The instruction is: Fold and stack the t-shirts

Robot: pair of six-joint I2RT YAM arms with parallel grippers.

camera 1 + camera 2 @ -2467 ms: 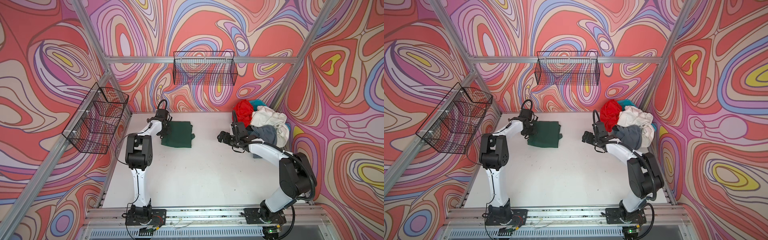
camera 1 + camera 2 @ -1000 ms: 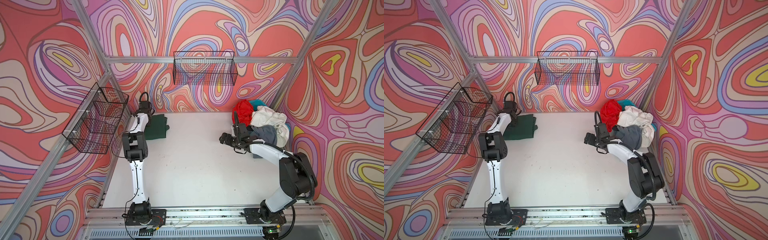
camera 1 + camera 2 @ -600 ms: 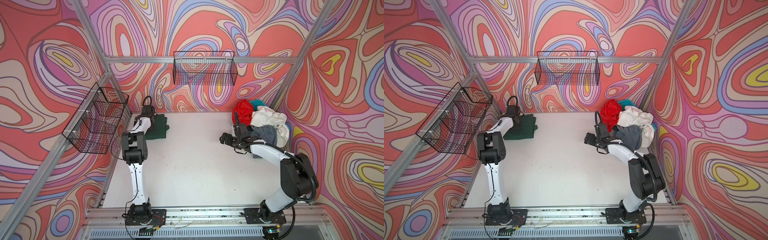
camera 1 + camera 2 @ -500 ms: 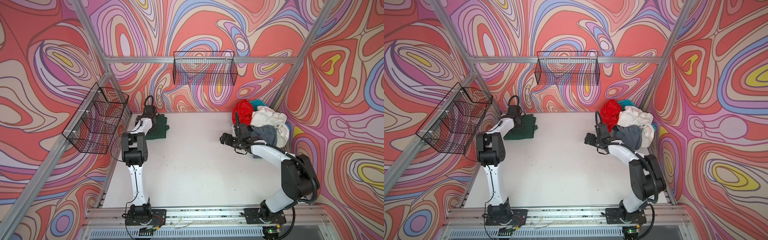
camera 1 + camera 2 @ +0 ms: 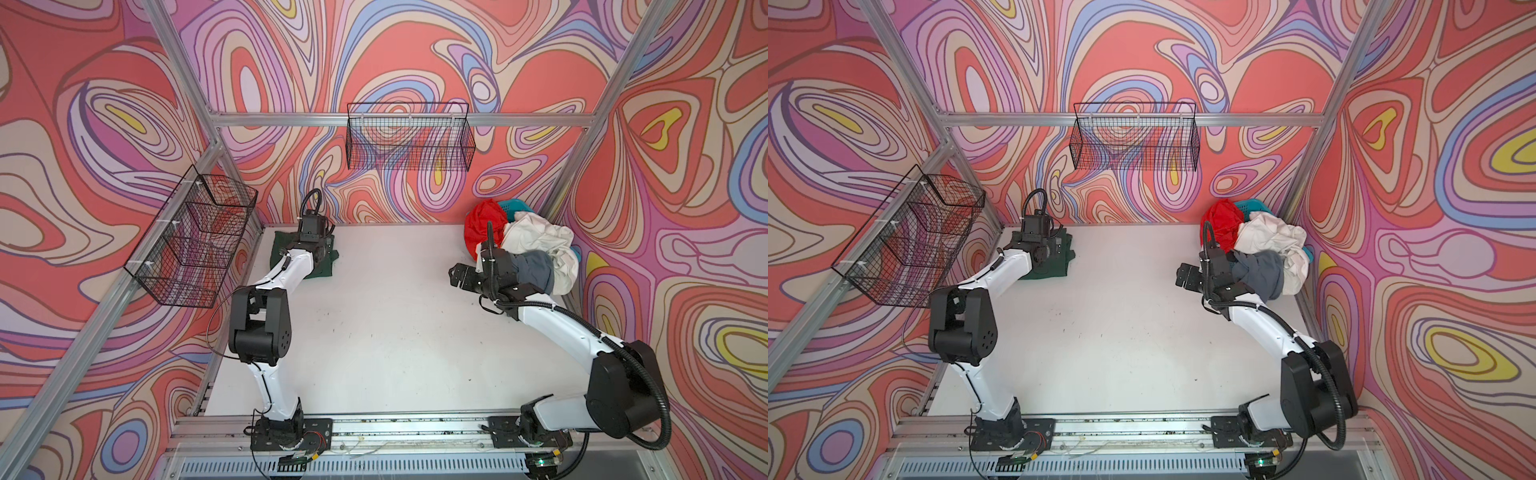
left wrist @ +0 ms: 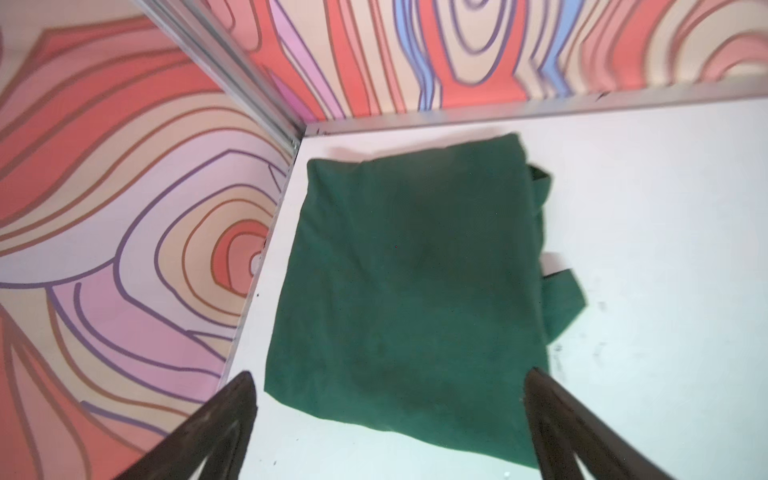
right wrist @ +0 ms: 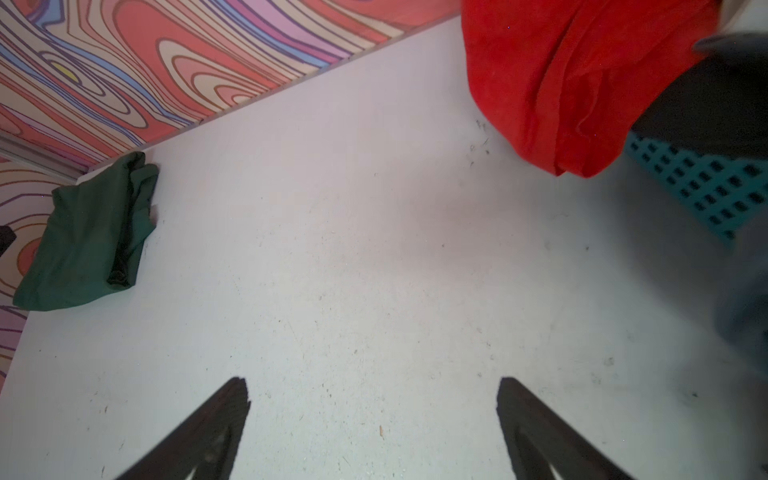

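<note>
A folded dark green t-shirt (image 6: 415, 270) lies flat in the back left corner of the white table (image 5: 395, 332). My left gripper (image 6: 388, 374) is open well above the shirt, moving away, and holds nothing. A bright red t-shirt (image 5: 478, 232), an off-white one (image 5: 536, 241) and a grey-blue one (image 5: 534, 266) are heaped on a turquoise basket (image 5: 509, 205) at the back right. Next to that heap, my right gripper (image 7: 372, 380) stands open over bare table, empty, with the red cloth (image 7: 573, 75) ahead of it.
A black wire basket (image 5: 409, 137) hangs on the back wall and another (image 5: 195, 245) on the left wall, close above the left arm. Aluminium frame posts stand in the corners. The turquoise basket's mesh wall (image 7: 698, 183) is near the right gripper.
The left gripper slid the green shirt from the back middle into the back left corner, opened, let it go and drew back. The right arm has barely moved.
</note>
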